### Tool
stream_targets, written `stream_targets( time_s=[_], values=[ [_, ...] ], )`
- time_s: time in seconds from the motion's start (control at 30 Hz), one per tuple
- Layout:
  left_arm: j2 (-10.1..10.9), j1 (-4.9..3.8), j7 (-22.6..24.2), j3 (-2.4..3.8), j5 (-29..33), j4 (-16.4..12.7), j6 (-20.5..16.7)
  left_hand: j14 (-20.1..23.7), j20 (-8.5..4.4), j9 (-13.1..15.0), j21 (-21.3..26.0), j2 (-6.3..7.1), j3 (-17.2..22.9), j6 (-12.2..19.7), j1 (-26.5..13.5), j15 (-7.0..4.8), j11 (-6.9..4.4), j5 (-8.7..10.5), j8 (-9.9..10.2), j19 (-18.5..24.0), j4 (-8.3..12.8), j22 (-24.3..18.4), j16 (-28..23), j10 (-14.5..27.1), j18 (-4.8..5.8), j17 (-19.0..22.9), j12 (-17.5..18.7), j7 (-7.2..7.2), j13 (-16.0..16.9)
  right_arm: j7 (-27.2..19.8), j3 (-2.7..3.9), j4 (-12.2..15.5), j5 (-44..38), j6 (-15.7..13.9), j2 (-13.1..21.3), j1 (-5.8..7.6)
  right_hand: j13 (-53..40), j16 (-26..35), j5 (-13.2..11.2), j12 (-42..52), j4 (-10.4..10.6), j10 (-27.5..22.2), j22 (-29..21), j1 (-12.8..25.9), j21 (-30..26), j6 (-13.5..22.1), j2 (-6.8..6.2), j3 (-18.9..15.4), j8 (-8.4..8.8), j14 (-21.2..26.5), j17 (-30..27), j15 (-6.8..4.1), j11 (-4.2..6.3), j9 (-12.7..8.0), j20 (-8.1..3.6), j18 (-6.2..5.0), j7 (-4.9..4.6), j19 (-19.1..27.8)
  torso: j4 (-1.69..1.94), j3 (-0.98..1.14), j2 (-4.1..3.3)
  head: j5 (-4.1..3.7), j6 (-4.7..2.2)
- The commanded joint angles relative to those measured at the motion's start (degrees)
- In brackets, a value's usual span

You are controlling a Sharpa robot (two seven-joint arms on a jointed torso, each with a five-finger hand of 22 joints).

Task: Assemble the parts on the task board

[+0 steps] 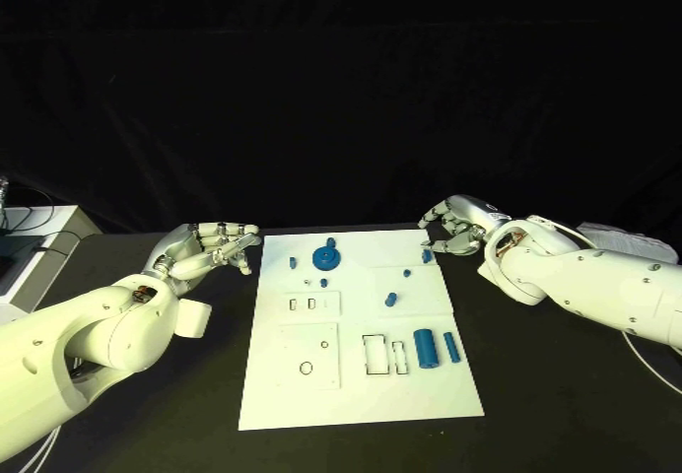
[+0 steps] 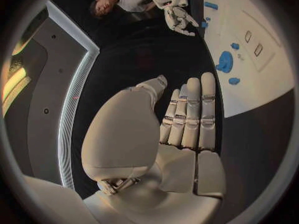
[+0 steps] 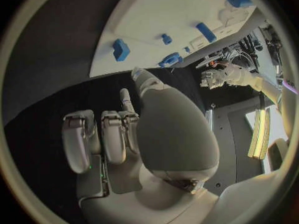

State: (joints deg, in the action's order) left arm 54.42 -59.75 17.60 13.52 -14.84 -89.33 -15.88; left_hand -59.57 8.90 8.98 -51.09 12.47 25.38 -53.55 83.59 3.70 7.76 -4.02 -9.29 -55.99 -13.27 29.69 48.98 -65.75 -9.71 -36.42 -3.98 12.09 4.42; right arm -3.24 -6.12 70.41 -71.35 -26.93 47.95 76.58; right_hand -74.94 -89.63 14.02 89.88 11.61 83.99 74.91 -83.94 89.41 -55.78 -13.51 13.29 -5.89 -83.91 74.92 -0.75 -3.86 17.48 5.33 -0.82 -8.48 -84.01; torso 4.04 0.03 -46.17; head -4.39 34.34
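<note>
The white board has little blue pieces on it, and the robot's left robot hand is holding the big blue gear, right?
Not quite. The blue gear lies on the white board with the other little blue pieces, untouched. The left robot hand holds nothing and sits beside the board over the black table. The head view shows this.

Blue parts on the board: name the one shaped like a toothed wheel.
The blue gear near the task board's far edge. It is a flat round disc with a hub; the others are cylinders, pegs or small blocks.

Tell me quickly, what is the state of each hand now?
Left hand: open, fingers straight, holding nothing.
Right hand: fingers curled in, holding nothing.
</note>
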Motion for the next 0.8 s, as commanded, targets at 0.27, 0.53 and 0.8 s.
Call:
stream_targets(
  time_s=[0.27,0.53,0.8],
  values=[
    [-0.2,0.37,0.8,0.04,-0.1,0.3,1.3,0.5,0.11,0.1,-0.2,0.36,0.3,-0.3,-0.2,-0.02,0.03,0.17,-0.1,0.5,0.1,0.1,-0.4,-0.2,-0.79,0.1,-0.1,-0.27,0.1,-4.6,0.00,-1.0,2.5,5.7,1.2,-0.47,-15.1,-0.2,0.2,0.1,0.2,6.0,14.7,0.1,0.1,0.9,-0.45,-0.9,0.65,-5.9,14.5,0.10,-0.20,-0.2,-0.05,0.67,-0.25,-5.7,0.06,0.15,-0.10,-0.12,0.36],
    [-0.3,0.51,0.8,0.04,-0.1,0.5,1.3,0.6,0.11,0.1,-0.2,0.38,0.3,-0.2,-0.2,-0.02,0.05,0.16,-0.1,0.5,0.2,0.1,-0.4,-0.2,-0.79,0.2,-0.1,-0.27,0.0,-3.9,-0.01,-1.3,2.4,6.4,1.3,-1.04,-15.1,-0.3,0.8,0.1,1.1,6.0,14.8,0.7,0.2,0.6,-0.07,-1.5,0.63,-6.0,14.8,0.41,-0.42,-0.2,0.22,0.71,-0.51,-5.8,0.16,-0.06,-0.07,-0.29,0.73],
    [-0.3,0.59,0.7,0.04,-0.1,0.7,1.3,0.6,0.11,0.1,-0.2,0.38,0.3,-0.2,-0.1,-0.02,0.06,0.16,0.0,0.6,0.2,0.1,-0.4,-0.1,-0.80,0.2,0.0,-0.26,0.0,-3.6,-0.02,-1.3,2.4,7.4,1.3,-1.59,-15.1,-0.3,1.0,0.1,1.6,6.0,14.8,1.1,0.2,0.5,-0.10,-1.9,0.62,-6.0,14.8,0.51,-0.50,-0.2,0.35,0.71,-0.57,-5.8,0.06,-0.08,-0.06,-0.13,0.98]
  ],
)
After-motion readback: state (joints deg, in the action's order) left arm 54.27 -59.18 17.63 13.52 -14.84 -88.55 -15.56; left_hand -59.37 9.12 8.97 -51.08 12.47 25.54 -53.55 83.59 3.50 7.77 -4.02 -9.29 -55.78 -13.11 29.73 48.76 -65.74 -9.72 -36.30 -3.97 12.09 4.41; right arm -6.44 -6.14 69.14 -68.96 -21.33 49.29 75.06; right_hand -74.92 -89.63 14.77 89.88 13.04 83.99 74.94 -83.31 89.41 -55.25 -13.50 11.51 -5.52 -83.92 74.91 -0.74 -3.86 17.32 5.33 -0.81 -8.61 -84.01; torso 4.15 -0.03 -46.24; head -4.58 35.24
